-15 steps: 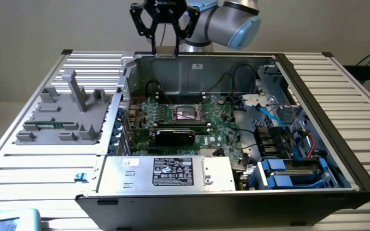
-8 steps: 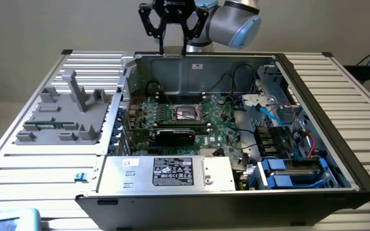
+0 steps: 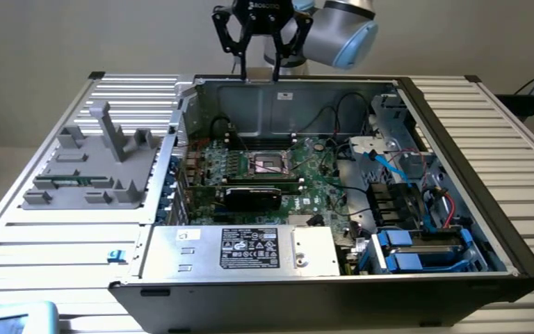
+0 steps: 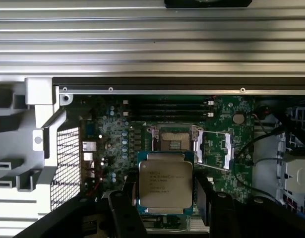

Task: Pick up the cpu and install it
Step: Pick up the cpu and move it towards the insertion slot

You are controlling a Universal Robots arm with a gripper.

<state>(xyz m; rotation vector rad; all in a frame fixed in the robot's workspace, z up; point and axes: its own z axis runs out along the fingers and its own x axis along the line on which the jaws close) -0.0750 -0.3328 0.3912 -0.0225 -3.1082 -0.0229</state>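
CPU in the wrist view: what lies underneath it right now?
Below the held cpu lies the motherboard, with its open socket and memory slots showing past the chip's edge. The board area straight beneath the chip is covered.

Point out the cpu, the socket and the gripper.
cpu (image 4: 165,184): wrist view, middle of its silvery metal top.
socket (image 4: 174,141): wrist view, centre of its open contact field.
gripper (image 3: 261,78): exterior view, midway between its fingertips.

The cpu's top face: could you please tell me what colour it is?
The cpu top is silvery-grey with a green rim; the wrist view shows it best.
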